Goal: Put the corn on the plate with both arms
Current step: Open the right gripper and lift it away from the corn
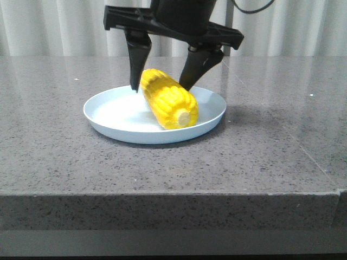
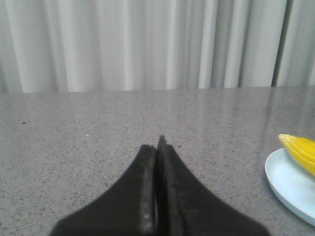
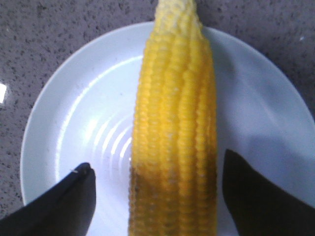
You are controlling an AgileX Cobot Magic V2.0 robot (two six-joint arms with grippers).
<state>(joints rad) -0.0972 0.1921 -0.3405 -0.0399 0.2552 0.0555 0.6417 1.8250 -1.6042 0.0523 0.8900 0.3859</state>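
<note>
The yellow corn [image 1: 169,100] lies on the pale blue-white plate [image 1: 108,111] in the middle of the table, its pale stub end toward the front. My right gripper [image 1: 158,88] hangs over the corn's far half, open, one finger on each side. In the right wrist view the corn [image 3: 174,123] lies between the spread fingers of the gripper [image 3: 156,162] with a gap on both sides, over the plate [image 3: 74,113]. My left gripper [image 2: 158,142] is shut and empty, high above the table. In its view the plate [image 2: 290,182] and the corn [image 2: 301,150] show at the edge.
The table is grey speckled stone [image 1: 271,135] with a thick front edge [image 1: 173,208]. A pale curtain [image 2: 147,44] hangs behind the table. The left gripper does not show in the front view.
</note>
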